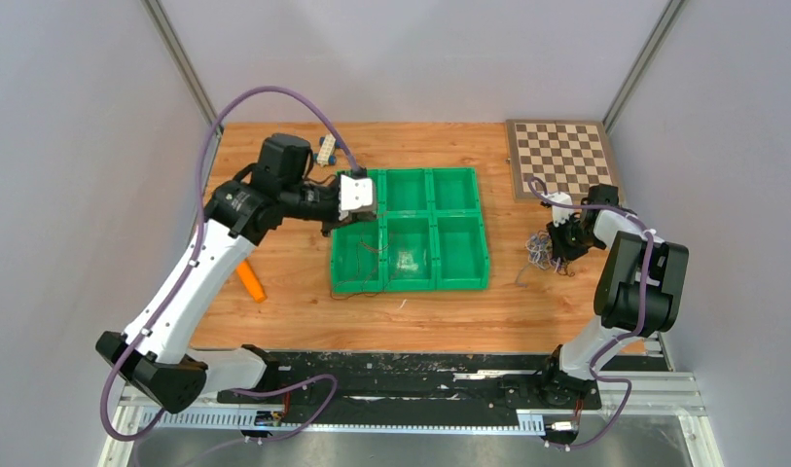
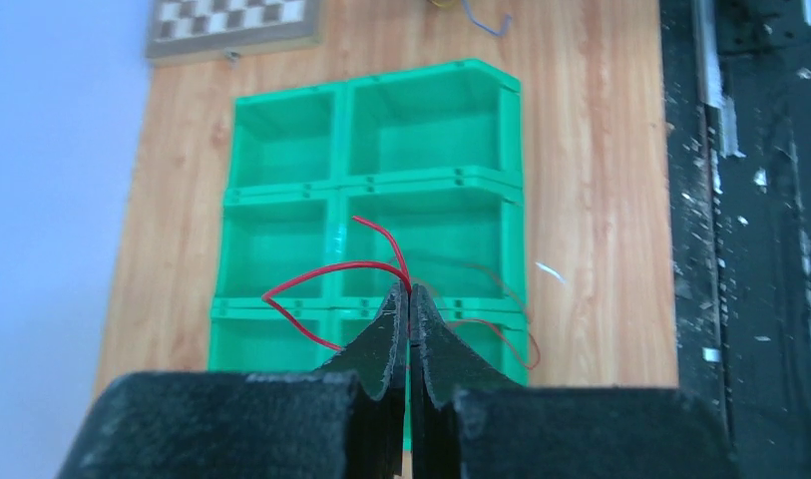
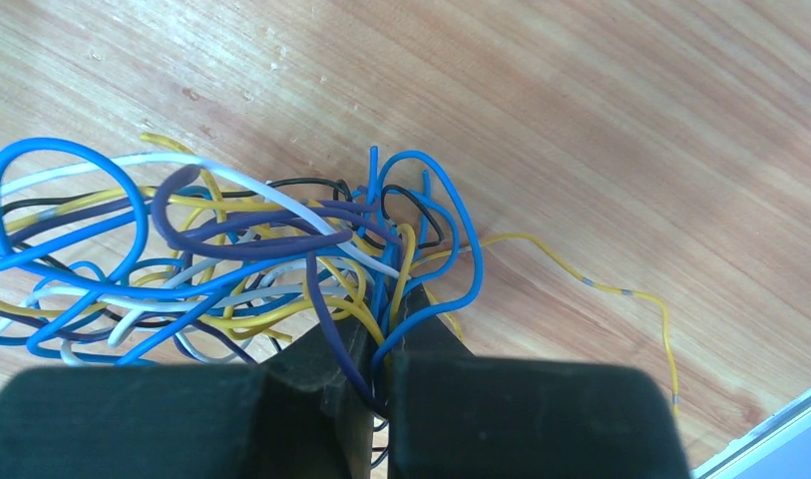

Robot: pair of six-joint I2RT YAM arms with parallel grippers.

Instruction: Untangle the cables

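Bright, even light casts faint soft shadows; both wrist views blur nearest the lens.

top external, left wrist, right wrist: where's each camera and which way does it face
Top external: above and behind the bases, looking down on the table; left arm and right arm both show.
Left wrist: on the left arm, looking past the left pincer, shut on a red wire, across the green tray to the chessboard.
Right wrist: on the right arm, looking down past the right pincer, shut on the cable tangle.
Shared: top and left wrist show green tray and chessboard; top and right wrist, the cable tangle.
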